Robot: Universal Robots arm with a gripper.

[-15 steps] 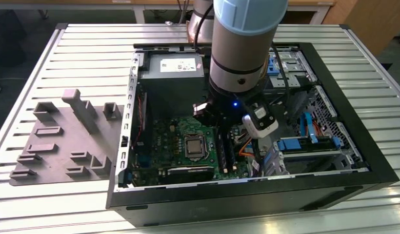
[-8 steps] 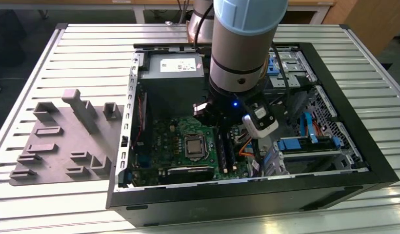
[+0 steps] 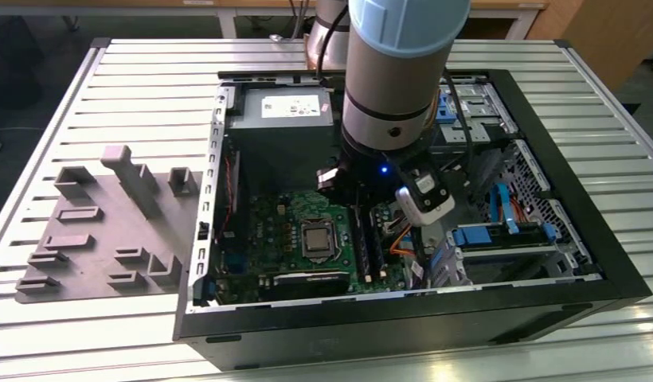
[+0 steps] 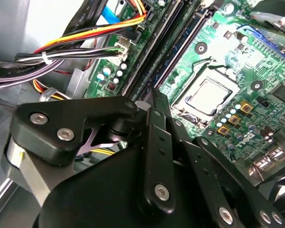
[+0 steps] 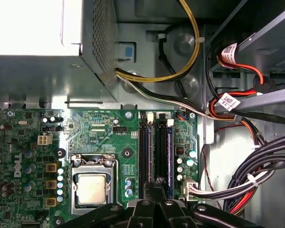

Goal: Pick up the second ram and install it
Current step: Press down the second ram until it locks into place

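tool (image 3: 353,195) down inside the open computer case (image 3: 581,263) on the slatted worktop (image 3: 146,87), with the grey moulded tray (image 3: 98,231) well apart at the exterior view's left. in both wrist views, fingers (image 4: 153,102) drawn narrow, almost together, just above the long black slots (image 5: 143,152) of the green board (image 5: 104,133) beside the processor socket (image 5: 91,187). second ram (image 5: 160,152) on edge among those slots, right under the fingertips; cannot tell whether pinched or merely touched.
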